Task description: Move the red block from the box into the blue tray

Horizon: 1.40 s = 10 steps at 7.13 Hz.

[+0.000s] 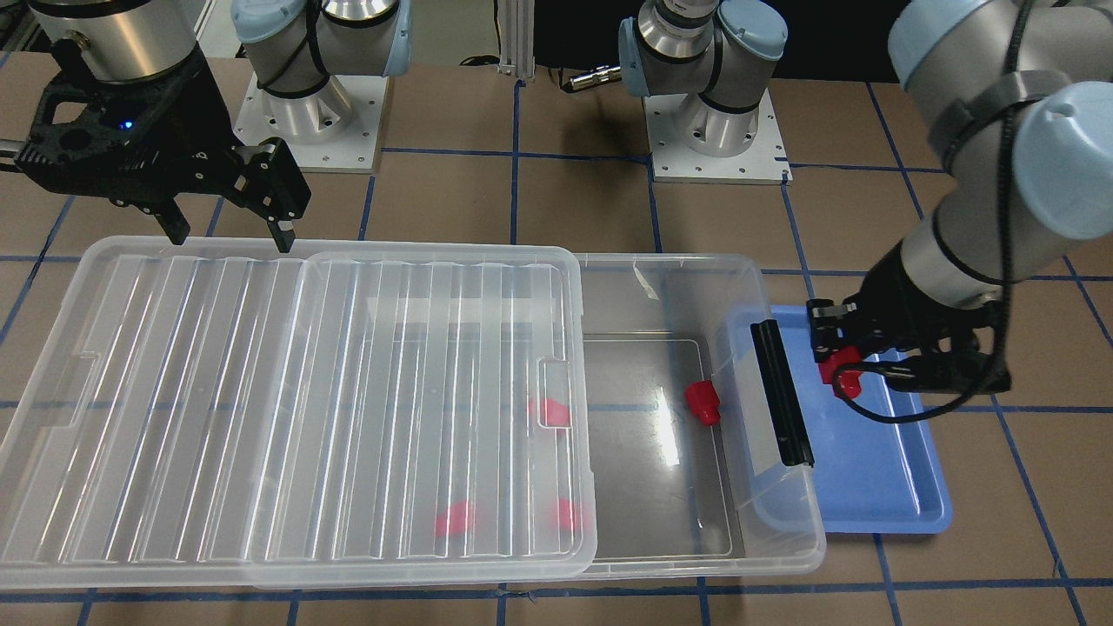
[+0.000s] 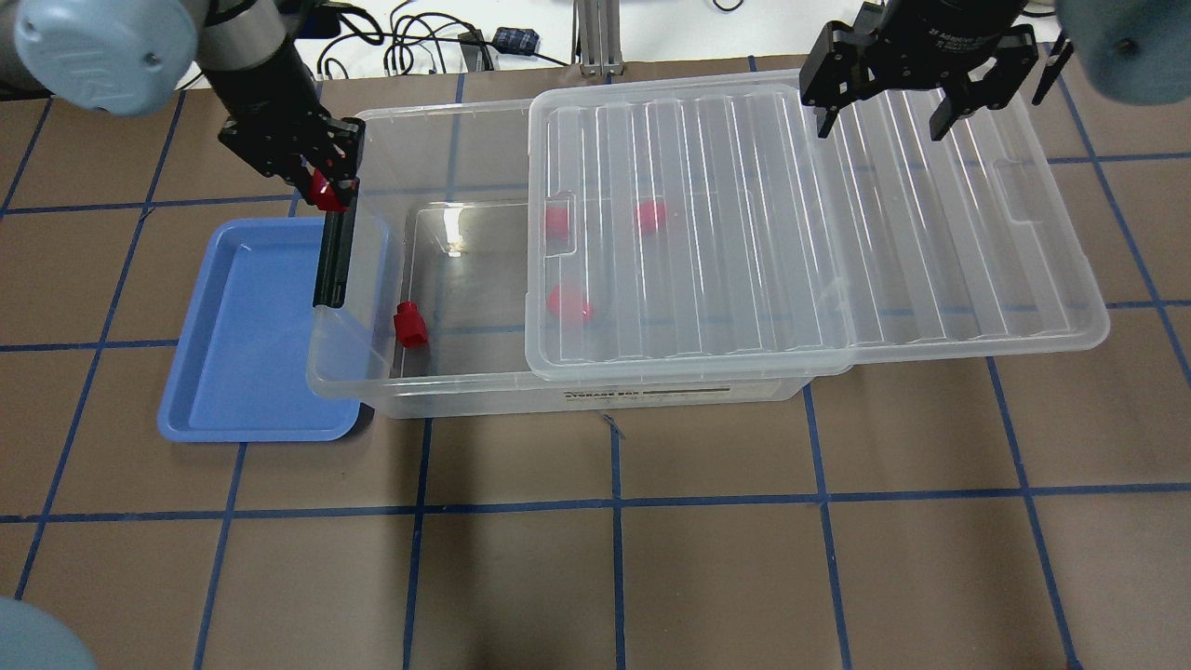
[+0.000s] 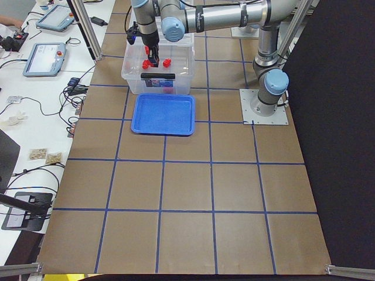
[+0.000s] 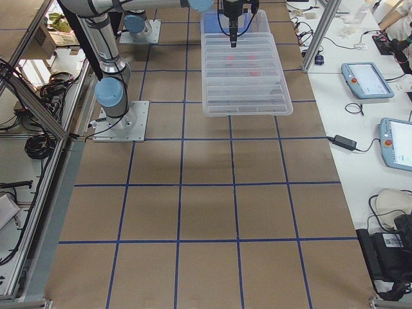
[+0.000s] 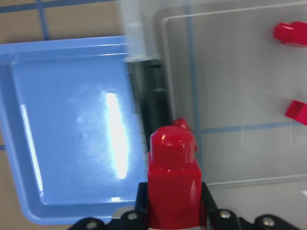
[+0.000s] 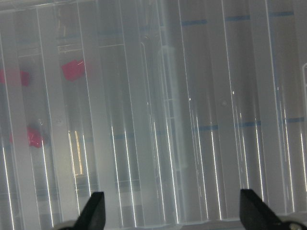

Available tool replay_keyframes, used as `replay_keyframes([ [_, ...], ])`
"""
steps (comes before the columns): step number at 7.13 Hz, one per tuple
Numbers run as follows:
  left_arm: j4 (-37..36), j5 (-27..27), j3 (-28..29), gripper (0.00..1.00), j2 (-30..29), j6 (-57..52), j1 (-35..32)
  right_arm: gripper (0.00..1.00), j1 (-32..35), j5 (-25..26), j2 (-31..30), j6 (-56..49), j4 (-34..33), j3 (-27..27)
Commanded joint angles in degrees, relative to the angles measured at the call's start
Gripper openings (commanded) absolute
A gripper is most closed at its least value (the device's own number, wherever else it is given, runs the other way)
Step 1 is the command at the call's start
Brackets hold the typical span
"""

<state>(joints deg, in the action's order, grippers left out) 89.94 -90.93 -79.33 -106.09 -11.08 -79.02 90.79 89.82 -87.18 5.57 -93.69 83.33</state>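
Note:
My left gripper [image 2: 326, 186] is shut on a red block [image 2: 325, 193], held above the latch end of the clear box [image 2: 595, 395], at the edge of the blue tray [image 2: 242, 354]. In the left wrist view the held block [image 5: 173, 191] hangs over the black latch bar [image 5: 151, 105], with the tray [image 5: 72, 143] to its left. Another red block [image 2: 408, 324] lies in the box's uncovered end. Three more show dimly under the lid [image 2: 837, 233]. My right gripper [image 2: 884, 116] is open and empty above the lid's far edge.
The ribbed lid [image 1: 261, 391] is slid sideways, covers most of the box and overhangs its end on my right. The tray [image 1: 878, 469] sits tucked against the box's latch bar [image 1: 783, 391]. The arm bases [image 1: 313, 113] stand behind the box.

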Motion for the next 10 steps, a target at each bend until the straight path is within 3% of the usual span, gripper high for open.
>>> replay_keyframes([
  [1, -0.55, -0.3, -0.65, 0.0, -1.66, -5.07, 7.1, 1.0, 0.0, 0.0, 0.0, -0.12, 0.0, 0.08],
  [2, -0.73, -0.04, -3.0, 0.0, -2.97, -5.96, 8.61, 1.0, -0.09, -0.09, 0.08, -0.64, -0.18, 0.08],
  [3, -7.17, -0.21, -6.94, 0.0, -4.29, -6.32, 9.14, 1.0, -1.48, 0.09, 0.52, -4.57, -1.14, 0.08],
  [6, -18.71, -0.21, -15.13, 0.0, -7.37, -8.77, 9.24, 1.0, -18.66, 1.41, 1.31, -25.52, -1.06, 0.34],
  [8, -21.37, -2.05, -16.03, 0.0, -9.92, -10.36, 10.11, 1.0, -25.54, 5.86, 6.56, -31.11, -1.84, 0.34],
  [10, -21.65, -2.06, -16.03, 0.0, -11.86, -11.15, 11.69, 1.0, -29.26, 6.5, 14.63, -37.54, -10.33, 0.34],
])
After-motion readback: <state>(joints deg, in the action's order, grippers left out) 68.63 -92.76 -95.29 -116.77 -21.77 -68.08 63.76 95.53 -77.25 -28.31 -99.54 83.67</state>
